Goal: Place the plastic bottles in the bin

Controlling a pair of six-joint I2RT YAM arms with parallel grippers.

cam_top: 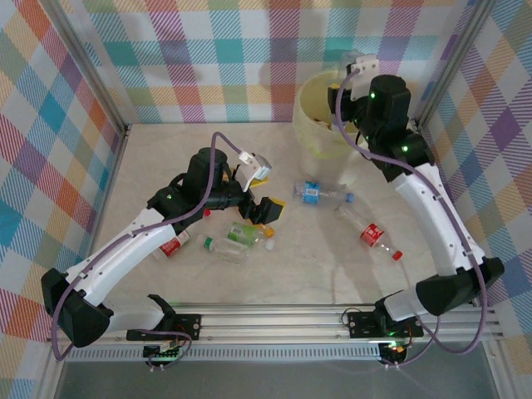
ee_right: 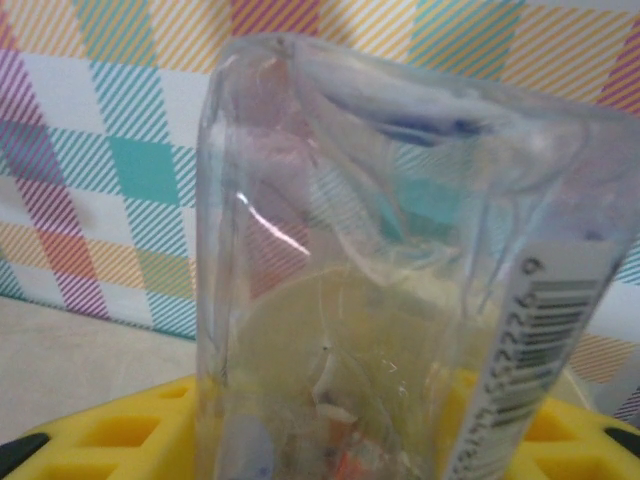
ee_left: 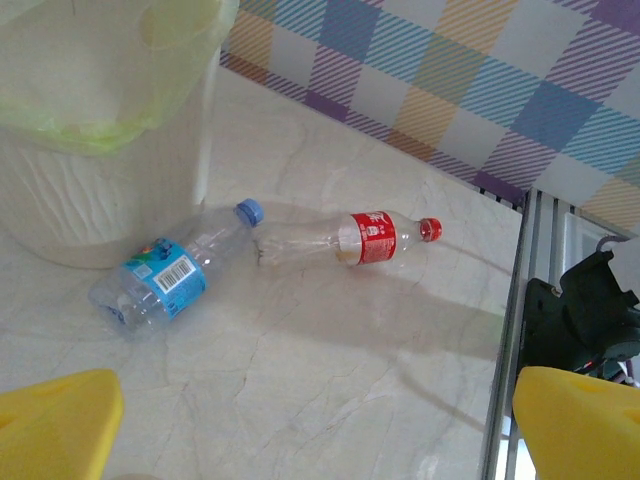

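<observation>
My right gripper (ee_right: 345, 445) is shut on a clear crushed plastic bottle (ee_right: 400, 250) with a white barcode label, held between its yellow fingers (ee_right: 110, 435). In the top view the right arm (cam_top: 386, 104) reaches over the pale-yellow bin (cam_top: 312, 112) at the back. My left gripper (cam_top: 266, 193) hovers open mid-table with nothing between its yellow fingertips (ee_left: 55, 425). A blue-label bottle (cam_top: 320, 194) (ee_left: 160, 275) and a red-label bottle (cam_top: 371, 235) (ee_left: 350, 238) lie to its right. The bin (ee_left: 100, 100) stands just behind the blue-label bottle.
Under the left arm lie a green-label bottle (cam_top: 243, 235), a clear one (cam_top: 223, 247) and a red-label one (cam_top: 174, 245). Checked walls close in the table on three sides. A metal rail (cam_top: 274, 320) with both arm bases runs along the near edge.
</observation>
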